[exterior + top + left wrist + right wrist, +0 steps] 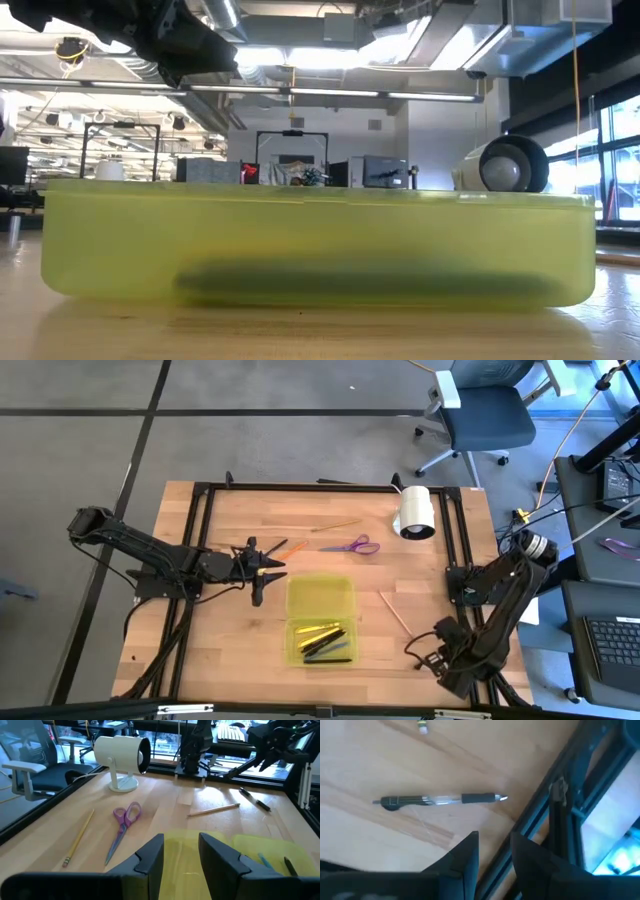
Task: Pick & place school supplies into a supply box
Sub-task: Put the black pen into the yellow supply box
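Translucent yellow-green supply box lies open holding pens; left tool narrowly parted, empty.

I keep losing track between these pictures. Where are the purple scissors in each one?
High view: purple scissors behind the yellow-green box, beside the white roll.
Low view: not in it.
Left wrist view: scissors before the roll.
Right wrist view: not in it.
Shared landmark: the white roll.

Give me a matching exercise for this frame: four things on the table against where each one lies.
Things:
1. purple scissors
2. white roll
3. supply box
4. black pen

Places:
A. far right part of the table
B. table's middle, lying open
C. near the right arm, by the table frame
D. just beyond the box

Pairs: 1-D, 2-A, 3-B, 4-C
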You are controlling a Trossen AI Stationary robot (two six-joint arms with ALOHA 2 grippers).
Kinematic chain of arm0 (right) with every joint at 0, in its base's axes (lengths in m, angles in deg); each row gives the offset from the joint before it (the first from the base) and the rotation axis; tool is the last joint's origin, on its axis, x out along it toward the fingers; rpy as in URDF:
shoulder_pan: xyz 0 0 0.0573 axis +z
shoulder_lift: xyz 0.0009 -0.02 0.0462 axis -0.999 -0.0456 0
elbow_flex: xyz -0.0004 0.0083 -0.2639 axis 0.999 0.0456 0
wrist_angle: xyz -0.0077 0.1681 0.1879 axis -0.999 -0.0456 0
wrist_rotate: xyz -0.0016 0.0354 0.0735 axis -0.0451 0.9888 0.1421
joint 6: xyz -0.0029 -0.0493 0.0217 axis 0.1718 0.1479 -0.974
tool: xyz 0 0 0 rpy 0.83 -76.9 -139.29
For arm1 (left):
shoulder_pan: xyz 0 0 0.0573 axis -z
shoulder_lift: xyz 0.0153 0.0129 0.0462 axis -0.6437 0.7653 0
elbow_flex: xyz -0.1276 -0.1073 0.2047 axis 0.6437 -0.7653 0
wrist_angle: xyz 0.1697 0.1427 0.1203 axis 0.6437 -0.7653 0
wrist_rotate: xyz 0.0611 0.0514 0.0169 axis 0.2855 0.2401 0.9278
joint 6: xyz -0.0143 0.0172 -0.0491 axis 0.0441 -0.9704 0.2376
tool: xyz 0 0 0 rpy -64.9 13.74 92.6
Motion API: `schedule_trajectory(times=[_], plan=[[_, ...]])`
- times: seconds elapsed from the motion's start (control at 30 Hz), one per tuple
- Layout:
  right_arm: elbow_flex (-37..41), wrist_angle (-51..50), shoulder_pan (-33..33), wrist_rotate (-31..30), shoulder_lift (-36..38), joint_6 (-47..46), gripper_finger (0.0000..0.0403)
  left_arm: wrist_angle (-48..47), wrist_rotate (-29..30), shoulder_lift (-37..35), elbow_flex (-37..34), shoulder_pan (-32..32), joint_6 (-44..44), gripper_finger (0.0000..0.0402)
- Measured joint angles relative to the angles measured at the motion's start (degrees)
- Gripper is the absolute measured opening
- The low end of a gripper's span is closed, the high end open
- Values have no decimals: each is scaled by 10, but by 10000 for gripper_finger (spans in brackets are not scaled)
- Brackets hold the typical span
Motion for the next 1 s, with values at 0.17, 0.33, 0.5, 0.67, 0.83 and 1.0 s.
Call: schedule_trajectory(times=[0.17,0.33,0.5,0.67,0.83,1.0], plan=[[54,34,-1,-15,36,52,117,0,21,0,0,0,13,116],[144,162,1,-19,86,194,117,0,43,0,0,0,58,116],[195,228,5,-16,97,396,117,0,43,0,0,0,88,116],[228,235,6,0,97,500,117,0,43,0,0,0,112,116],[241,284,6,1,97,596,117,0,43,0,0,0,111,116],[242,295,6,0,96,656,117,0,45,0,0,0,111,116]])
